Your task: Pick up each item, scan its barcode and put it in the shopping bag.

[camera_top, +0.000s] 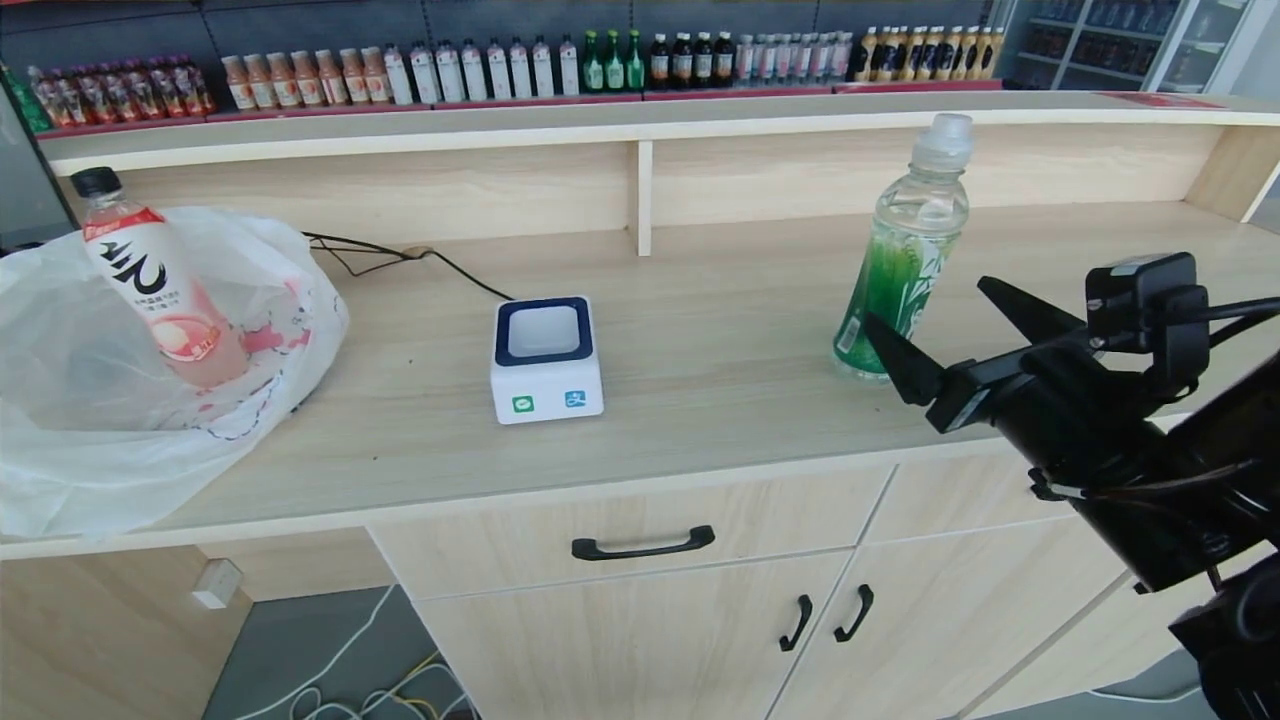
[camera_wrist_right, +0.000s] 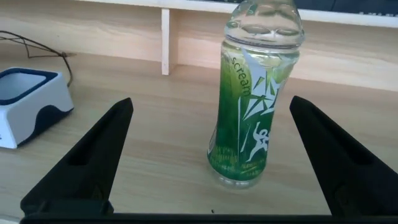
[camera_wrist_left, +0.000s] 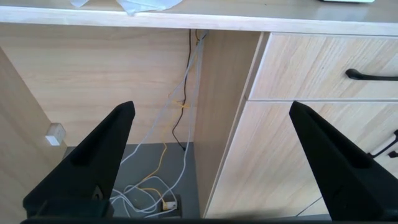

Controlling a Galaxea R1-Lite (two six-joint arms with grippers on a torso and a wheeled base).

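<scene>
Stock on worktop (camera_top: 720, 330), taken from my own station:

1. Green bottle (camera_top: 905, 250) (camera_wrist_right: 255, 106): clear with a green label and a pale cap. It stands upright toward my right side, well apart from the scanner.
2. Scanner (camera_top: 546, 360) (camera_wrist_right: 28, 102): a white box with a blue-rimmed window on top, mid-worktop, with a dark cable trailing off behind it.
3. Shopping bag (camera_top: 60, 430): thin white plastic, slumped open at my far left.
4. Pink bottle (camera_top: 150, 280): black cap, leaning inside the bag with its neck above the rim.

Tools:

5. Right pincer (camera_top: 928, 302) (camera_wrist_right: 211, 102): fingers spread wide apart and holding nothing. It is level with the green bottle's lower half and pointed at it (the bottle sits just ahead, and I see no contact).
6. Left pincer (camera_wrist_left: 211, 106): fingers likewise wide apart and empty. It is below the worktop edge, facing the cabinet front, where a drawer handle (camera_wrist_left: 372, 75) and loose cables (camera_wrist_left: 168, 162) show.
</scene>
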